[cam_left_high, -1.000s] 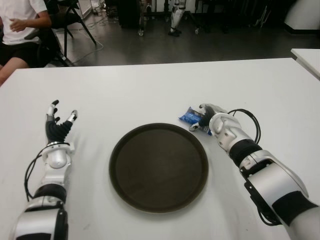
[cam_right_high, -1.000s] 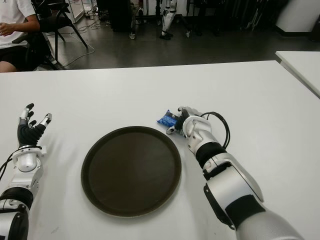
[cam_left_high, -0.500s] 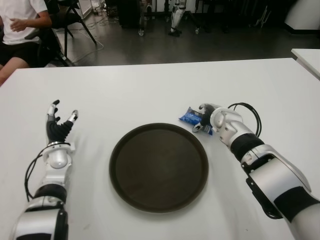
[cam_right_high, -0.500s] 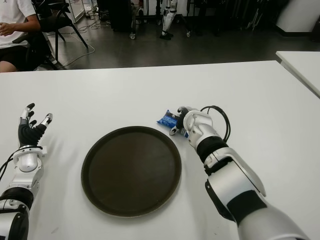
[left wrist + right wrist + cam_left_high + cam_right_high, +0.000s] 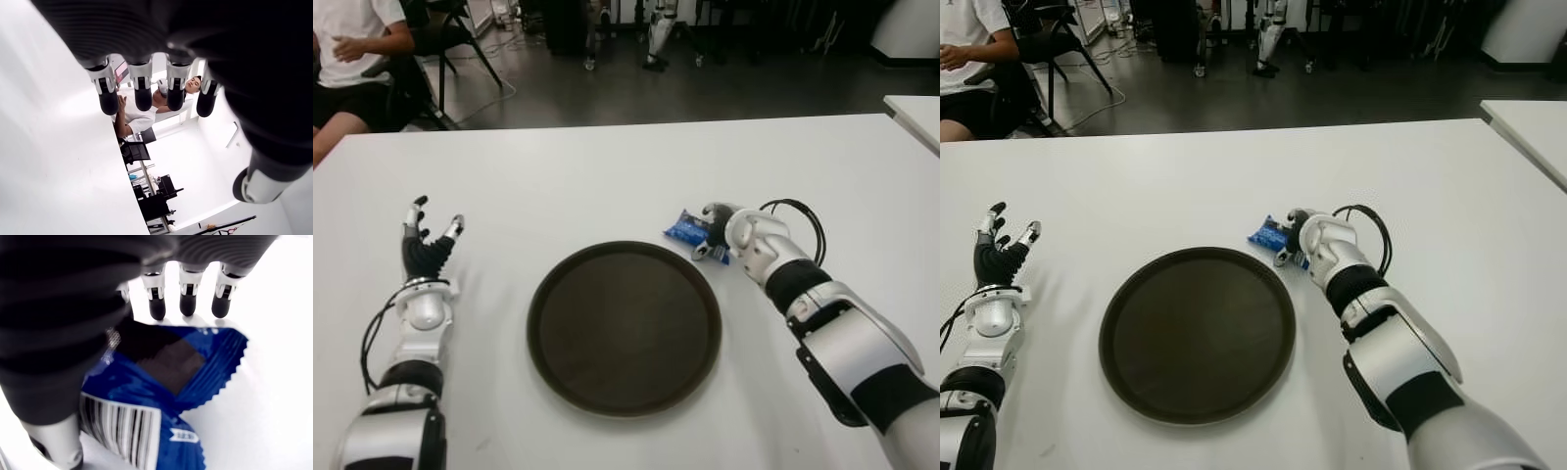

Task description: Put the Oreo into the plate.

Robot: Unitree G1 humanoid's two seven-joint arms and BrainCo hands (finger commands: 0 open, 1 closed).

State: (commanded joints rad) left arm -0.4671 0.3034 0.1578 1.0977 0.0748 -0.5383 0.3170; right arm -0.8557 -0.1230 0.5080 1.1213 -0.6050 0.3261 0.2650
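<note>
The Oreo, a blue packet (image 5: 684, 228), lies flat on the white table (image 5: 607, 176) just past the right far rim of the round dark brown plate (image 5: 624, 328). My right hand (image 5: 710, 235) is right beside and over its near end. In the right wrist view the packet (image 5: 161, 377) sits under the palm. The fingers (image 5: 187, 298) reach straight past it with their tips at the table, and the thumb is at its barcode side. The hand is not closed on it. My left hand (image 5: 424, 243) shows left of the plate, fingers spread and pointing up.
A person sits on a chair (image 5: 352, 59) beyond the table's far left corner. Another white table's corner (image 5: 915, 113) shows at the right. A black cable loop (image 5: 803, 220) runs at my right wrist.
My right wrist has moved slightly away and turned, bringing the hand closer over the packet. The packet and the left hand have hardly moved.
</note>
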